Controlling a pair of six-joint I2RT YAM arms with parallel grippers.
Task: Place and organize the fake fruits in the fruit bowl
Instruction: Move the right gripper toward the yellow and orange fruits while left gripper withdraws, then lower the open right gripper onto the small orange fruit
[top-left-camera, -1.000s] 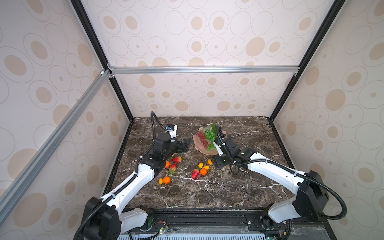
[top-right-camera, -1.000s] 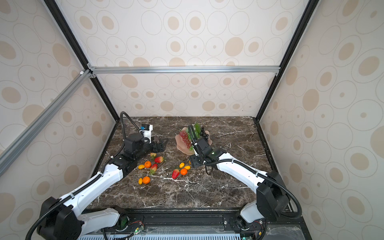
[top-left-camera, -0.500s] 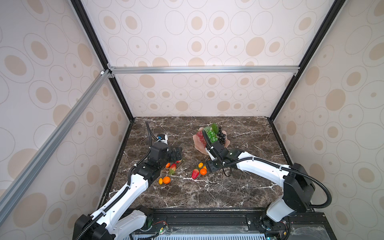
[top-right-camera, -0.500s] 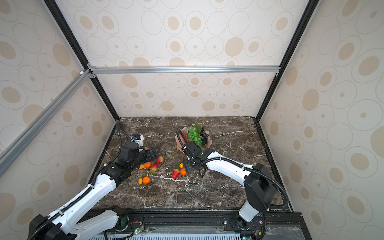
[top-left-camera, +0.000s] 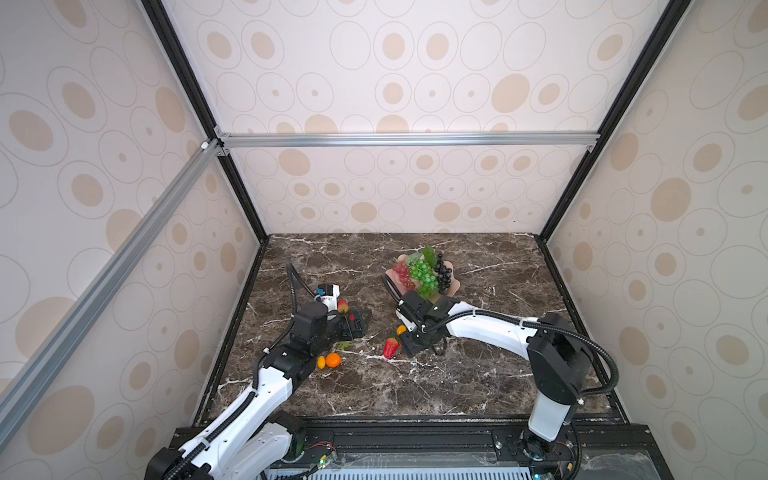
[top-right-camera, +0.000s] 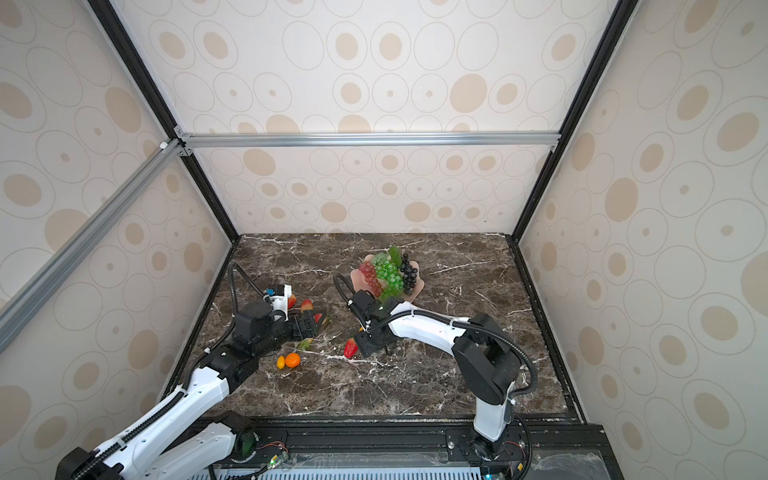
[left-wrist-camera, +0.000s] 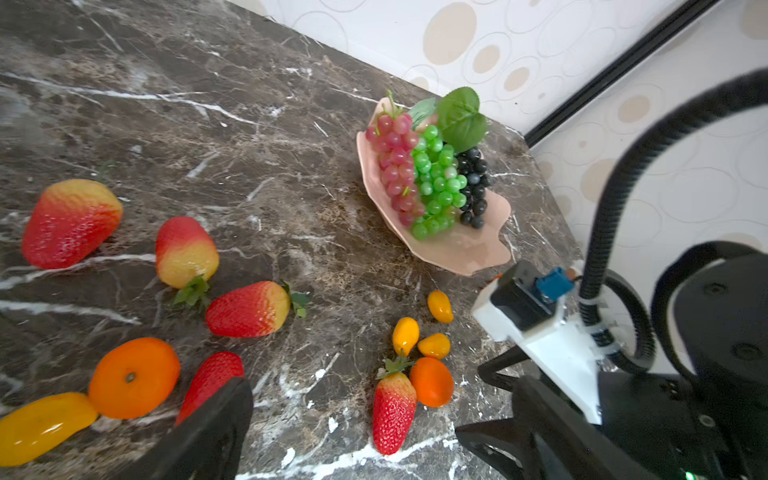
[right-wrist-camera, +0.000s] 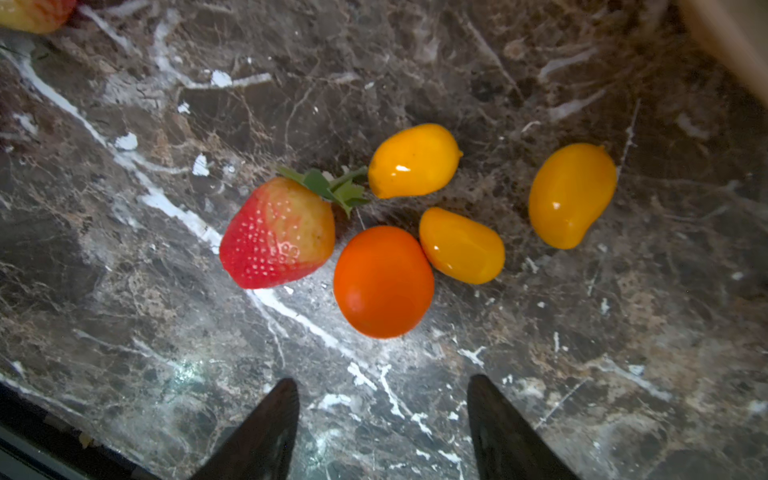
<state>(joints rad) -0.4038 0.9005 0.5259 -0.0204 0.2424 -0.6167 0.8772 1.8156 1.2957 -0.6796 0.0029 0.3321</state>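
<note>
Right gripper (right-wrist-camera: 382, 384), jaws spread and empty, hangs aimed at the tangerine (right-wrist-camera: 383, 281) lying on the tabletop (right-wrist-camera: 582, 374) beside a strawberry (right-wrist-camera: 277, 232), grapes (left-wrist-camera: 432, 178) already in the fruit bowl (left-wrist-camera: 469, 253) nearby; pickup step, likely needing a descent, straddle and squeeze.

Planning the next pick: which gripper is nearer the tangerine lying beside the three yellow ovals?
Right. The right gripper hovers close over that tangerine, jaws open; the left gripper is off to the side, among the strawberries.
</note>
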